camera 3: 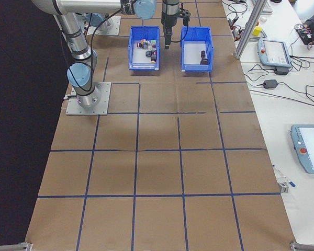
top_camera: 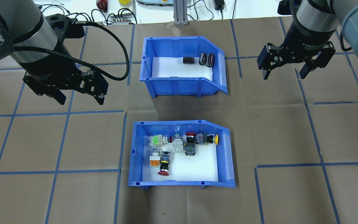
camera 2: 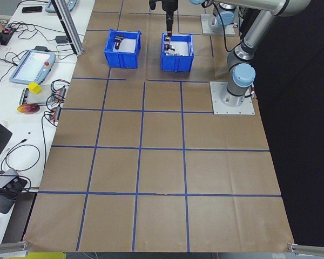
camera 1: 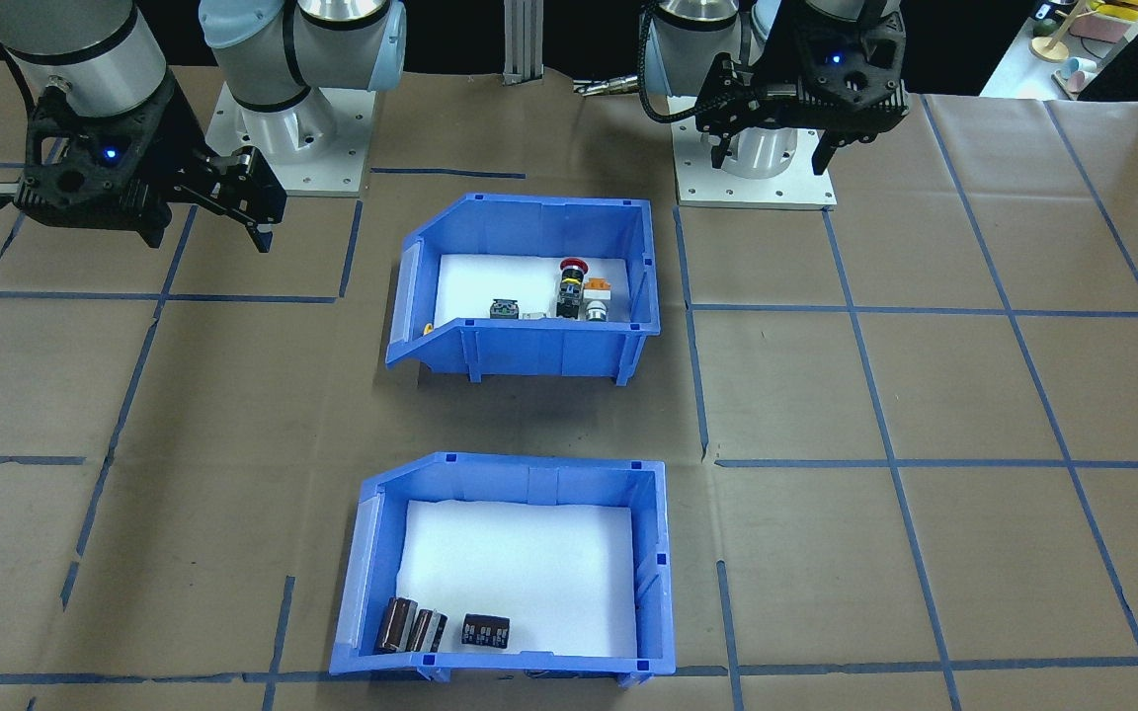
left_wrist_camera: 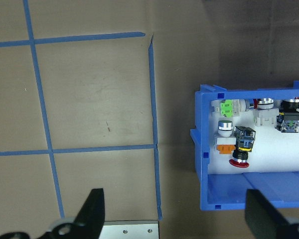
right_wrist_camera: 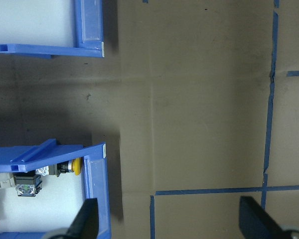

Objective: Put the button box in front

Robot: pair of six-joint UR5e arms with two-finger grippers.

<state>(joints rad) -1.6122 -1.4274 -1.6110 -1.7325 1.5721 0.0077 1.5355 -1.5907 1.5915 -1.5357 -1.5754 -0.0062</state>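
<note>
Blue plastic marks both bins on the brown paper table. In the front-facing view the button box sits nearer the robot's base, the other bin with dark cylinders nearer the camera. The left gripper and right gripper hang above the table, apart from both bins.

Overhead, the button box lies closest, holding a red mushroom button and yellow, orange and green parts. The left gripper and right gripper both stand wide and empty.

From the left wrist, the box is at the right, fingers spread wide.

From the right wrist, both bins show at the left edge, fingers spread wide.
</note>
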